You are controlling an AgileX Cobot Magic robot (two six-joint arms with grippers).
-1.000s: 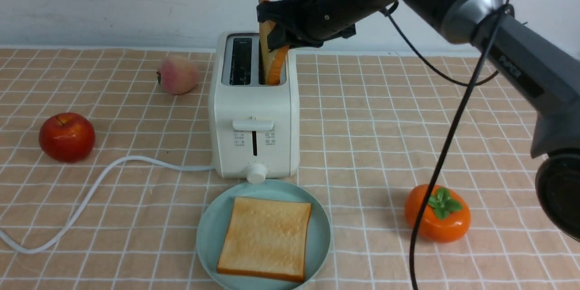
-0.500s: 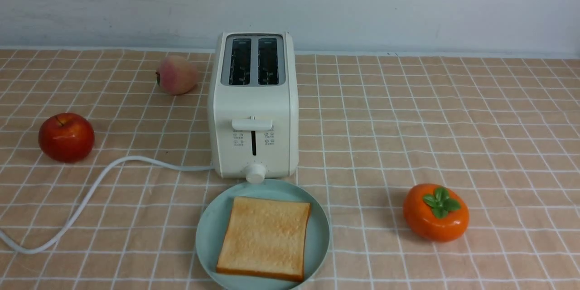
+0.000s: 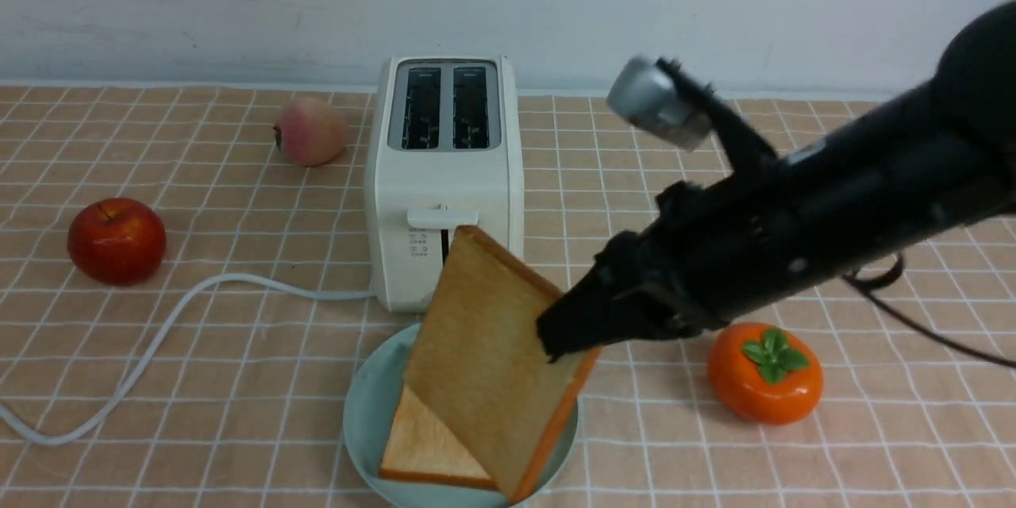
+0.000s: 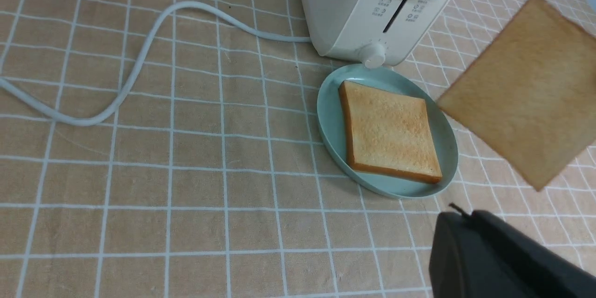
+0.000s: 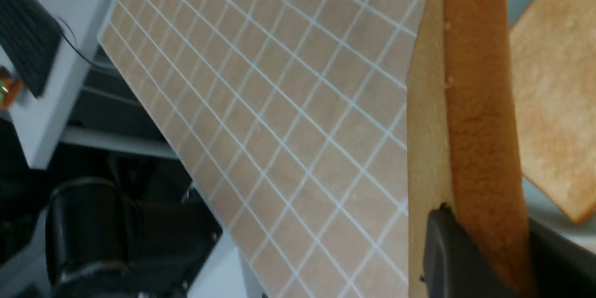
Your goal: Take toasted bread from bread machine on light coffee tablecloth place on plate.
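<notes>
My right gripper (image 3: 567, 333) is shut on one toasted bread slice (image 3: 492, 349) and holds it steeply tilted over the mint-green plate (image 3: 365, 413). It grips the slice's crust edge (image 5: 479, 102) between both fingers (image 5: 437, 251). The other slice (image 3: 421, 444) lies flat on the plate (image 4: 328, 121), partly hidden behind the held one. The cream bread machine (image 3: 443, 175) stands just behind the plate with both slots empty. My left gripper (image 4: 465, 216) shows only in its wrist view, fingers together and empty, hovering over the tablecloth (image 4: 186, 181) beside the plate.
A red apple (image 3: 117, 240) sits at the left and a peach (image 3: 311, 131) behind it by the toaster. An orange persimmon (image 3: 764, 371) sits right of the plate, under my right arm. The white cord (image 3: 159, 333) curves across the left cloth.
My right gripper pulled the slice up out of the toaster's right slot, rose out of view, then came down to hold it tilted over the plate.
</notes>
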